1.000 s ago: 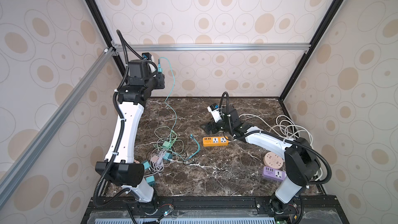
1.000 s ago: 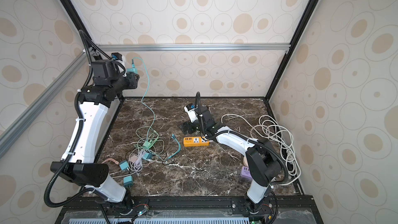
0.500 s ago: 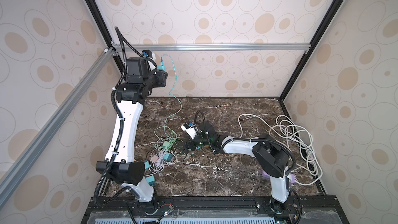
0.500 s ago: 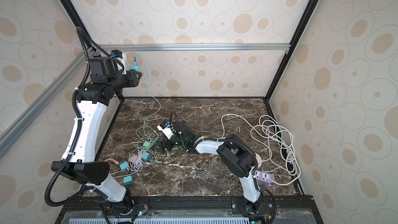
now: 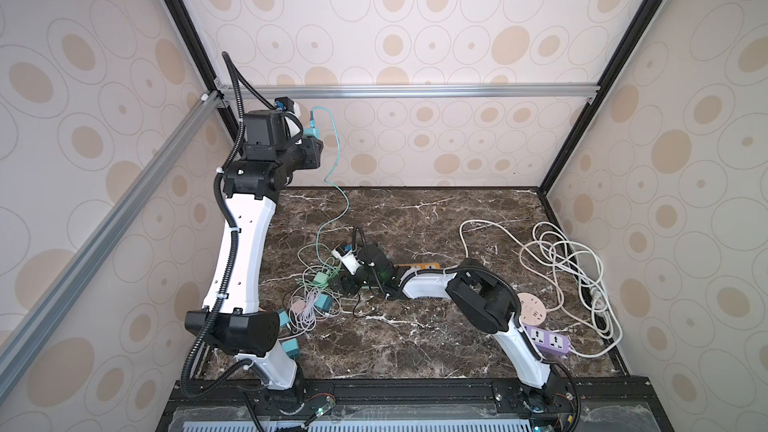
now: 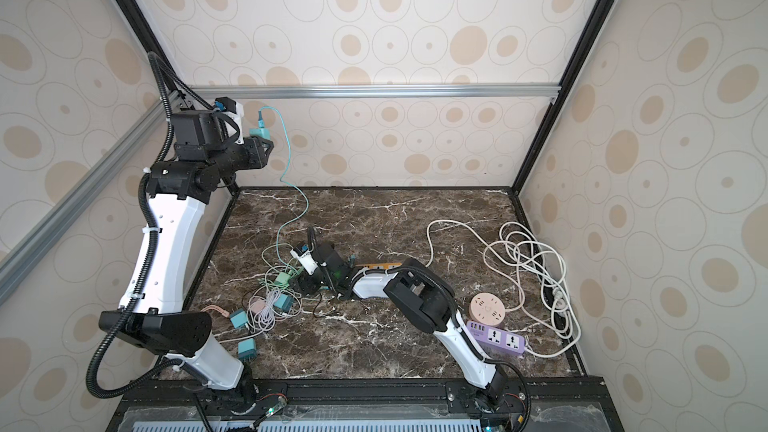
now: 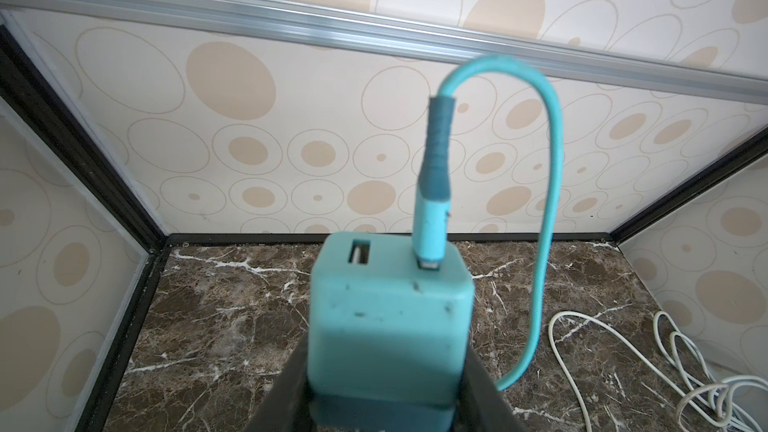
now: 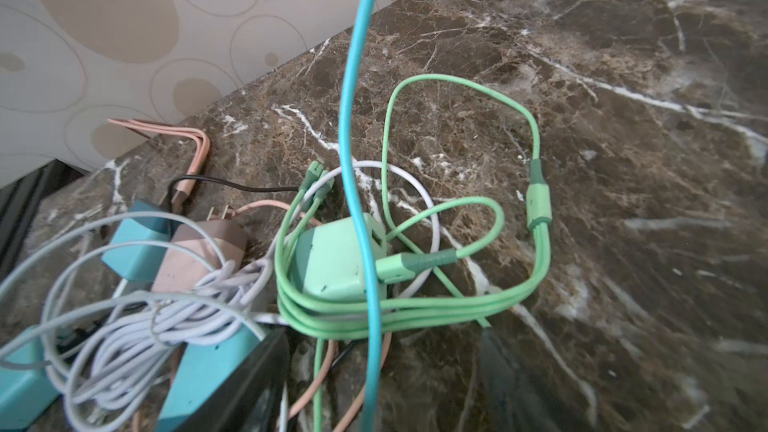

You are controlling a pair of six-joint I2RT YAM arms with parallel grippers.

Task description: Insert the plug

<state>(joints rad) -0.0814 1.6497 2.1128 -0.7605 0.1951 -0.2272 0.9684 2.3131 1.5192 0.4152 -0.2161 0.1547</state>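
- In both top views your left arm point(image 5: 245, 243) point(image 6: 166, 243) reaches high toward the back left corner. Your left jaws are clenched on the teal charger plug point(image 5: 311, 132) point(image 6: 260, 133), well above the worktop point(image 5: 415, 347) point(image 6: 374, 347). Its teal cable point(image 5: 338, 143) point(image 6: 288, 151) drops to the cable tangle point(image 5: 316, 297) point(image 6: 274, 297) left of centre.
- Your right arm point(image 5: 424, 286) point(image 6: 370, 286) lies low across the worktop, with your right jaws just over that tangle. The orange power strip point(image 5: 428, 265) point(image 6: 380, 264) lies just behind the forearm, mostly hidden. A purple power strip point(image 5: 548, 340) point(image 6: 498, 336), a round pink socket hub point(image 5: 532, 309) point(image 6: 486, 305) and a looped white cord point(image 5: 561, 259) point(image 6: 523, 259) sit to the right.
- In the left wrist view you see the plug point(image 7: 390, 326) pinched between two dark fingers point(image 7: 484, 392), with a USB connector point(image 7: 432, 218) seated in one port.
- In the right wrist view your right jaws are released: the fingers point(image 8: 257, 371) stand apart and the teal cable point(image 8: 353, 160) passes between them. A mint green charger point(image 8: 332, 259) wound in green cable point(image 8: 536, 209) lies just ahead, beside a pink charger point(image 8: 199, 255) and a lilac cable coil point(image 8: 145, 326).
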